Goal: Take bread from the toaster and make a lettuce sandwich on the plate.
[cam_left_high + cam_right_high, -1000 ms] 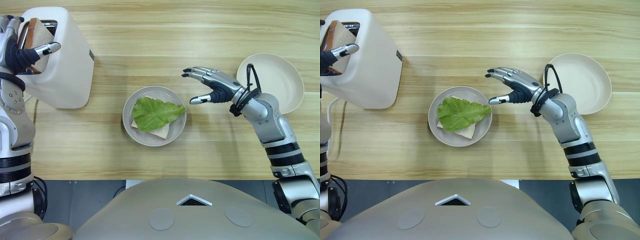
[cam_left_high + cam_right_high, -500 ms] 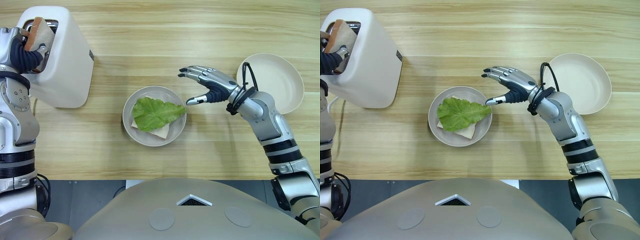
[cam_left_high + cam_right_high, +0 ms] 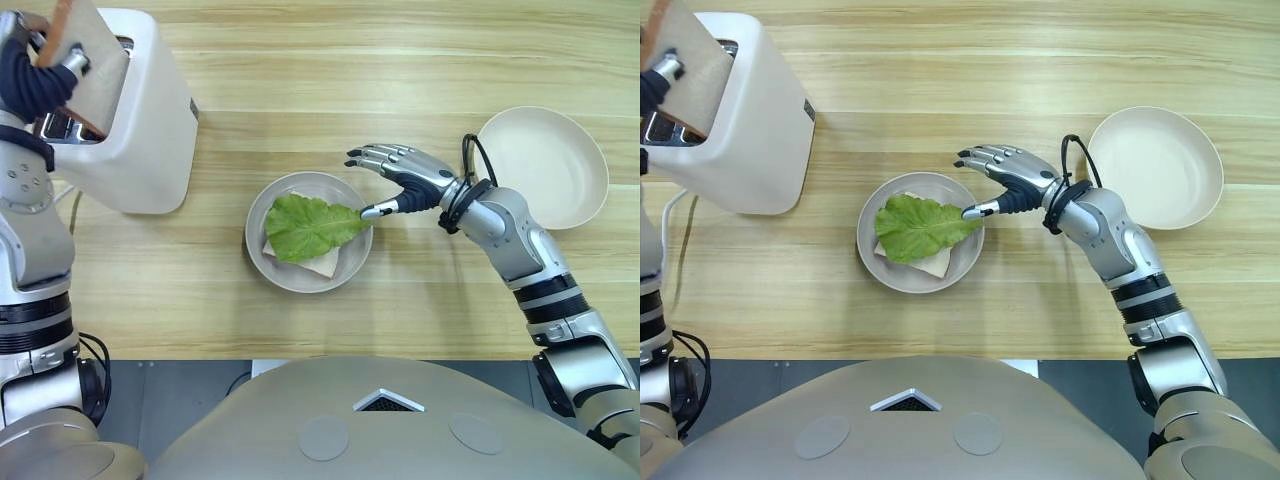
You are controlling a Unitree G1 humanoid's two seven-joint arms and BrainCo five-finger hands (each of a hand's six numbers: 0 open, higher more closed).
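At the far left the left hand (image 3: 30, 82) is closed around a bread slice (image 3: 95, 70), holding it tilted over the top of the white toaster (image 3: 145, 140); whether its lower edge touches the toaster cannot be told. In the middle of the wooden table (image 3: 330, 60) the plate (image 3: 300, 283) carries another slice (image 3: 325, 265) under a lettuce leaf (image 3: 305, 228). The right hand (image 3: 410, 178) hovers at the plate's right rim, fingers spread, thumb tip at the leaf's point. A cream dish (image 3: 545, 165) sits beside that wrist

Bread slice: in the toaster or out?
Out: the left hand holds the bread slice tilted above the toaster top.
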